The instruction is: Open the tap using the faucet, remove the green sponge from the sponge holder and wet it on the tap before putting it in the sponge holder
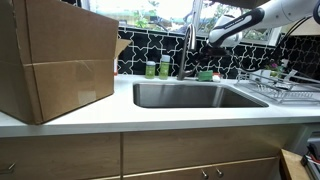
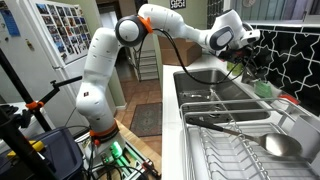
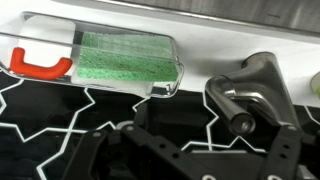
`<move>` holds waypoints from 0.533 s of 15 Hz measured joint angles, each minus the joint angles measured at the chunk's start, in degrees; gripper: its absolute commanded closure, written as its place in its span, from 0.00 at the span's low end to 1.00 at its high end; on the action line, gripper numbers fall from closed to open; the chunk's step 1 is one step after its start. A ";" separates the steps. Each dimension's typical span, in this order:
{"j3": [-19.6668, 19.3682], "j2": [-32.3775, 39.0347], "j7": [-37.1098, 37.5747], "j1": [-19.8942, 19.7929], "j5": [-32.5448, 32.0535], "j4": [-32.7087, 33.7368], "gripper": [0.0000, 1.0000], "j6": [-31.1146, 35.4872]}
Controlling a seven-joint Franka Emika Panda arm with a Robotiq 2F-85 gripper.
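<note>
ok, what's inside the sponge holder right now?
The green sponge stands on its long edge inside the sponge holder, filling most of it. An orange-red hooked piece sits at one end. What is under the sponge is covered.

Your arm [image 2: 98,62] is glossy white, built from fat, rounded segments with dark seams where they meet. 1 orange ring [image 2: 141,28] bands a joint near the top. A thin black cable [image 2: 185,62] runs outside the shell toward the wrist. Your gripper [image 2: 243,42] is black against all that white. In the wrist view, its finger linkages [image 3: 110,150] show as matte black bars, blurred by closeness.
</note>
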 measured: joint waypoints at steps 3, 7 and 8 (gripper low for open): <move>-0.29 0.06 0.07 -0.05 -0.70 0.00 0.00 -0.13; -0.42 0.08 0.17 -0.05 -1.91 0.00 0.00 -0.22; -0.49 0.09 0.20 -0.05 -2.17 0.00 0.00 -0.23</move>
